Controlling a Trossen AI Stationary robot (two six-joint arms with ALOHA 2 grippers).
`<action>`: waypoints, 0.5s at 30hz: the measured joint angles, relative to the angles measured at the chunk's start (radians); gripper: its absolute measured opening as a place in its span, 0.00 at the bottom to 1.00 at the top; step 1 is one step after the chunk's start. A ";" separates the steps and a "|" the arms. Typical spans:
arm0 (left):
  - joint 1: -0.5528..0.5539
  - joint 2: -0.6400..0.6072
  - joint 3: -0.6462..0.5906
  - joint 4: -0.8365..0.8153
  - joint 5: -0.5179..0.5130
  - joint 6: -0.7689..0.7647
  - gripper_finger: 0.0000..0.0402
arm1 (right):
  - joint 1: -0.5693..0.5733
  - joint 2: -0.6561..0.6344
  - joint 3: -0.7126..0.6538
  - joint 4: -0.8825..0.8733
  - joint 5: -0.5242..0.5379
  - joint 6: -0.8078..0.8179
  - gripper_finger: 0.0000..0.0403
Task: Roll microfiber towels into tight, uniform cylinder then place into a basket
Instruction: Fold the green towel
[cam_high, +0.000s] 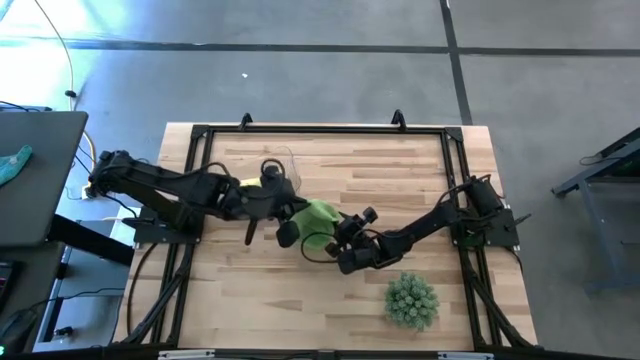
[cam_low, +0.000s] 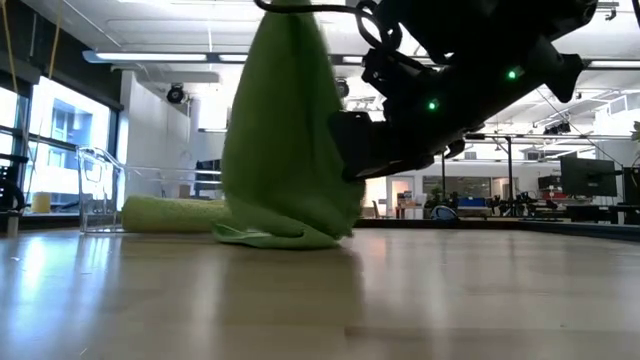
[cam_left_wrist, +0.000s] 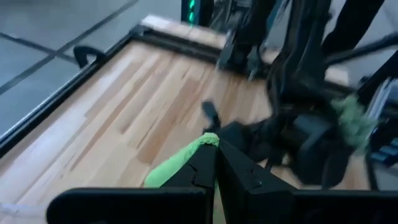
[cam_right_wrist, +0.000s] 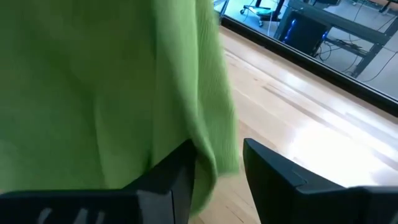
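Towel, lime green, hangs at table centre, pinched in the closed left gripper. Right gripper, at its four o'clock, fingers parted around its edge.

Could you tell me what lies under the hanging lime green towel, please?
The green towel hangs from the left gripper, its lower edge crumpled on the table. Beside it lies a rolled towel. Whatever the folds cover is hidden.
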 joint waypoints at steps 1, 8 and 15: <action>0.000 -0.003 0.002 0.006 0.000 0.000 0.00 | 0.000 0.000 0.000 -0.002 -0.002 0.000 0.31; 0.000 -0.018 -0.002 -0.014 0.001 -0.006 0.00 | 0.000 0.000 -0.010 -0.019 -0.006 -0.001 0.17; -0.002 -0.018 -0.002 -0.015 0.036 -0.010 0.00 | 0.007 -0.019 -0.010 -0.023 -0.035 -0.172 0.03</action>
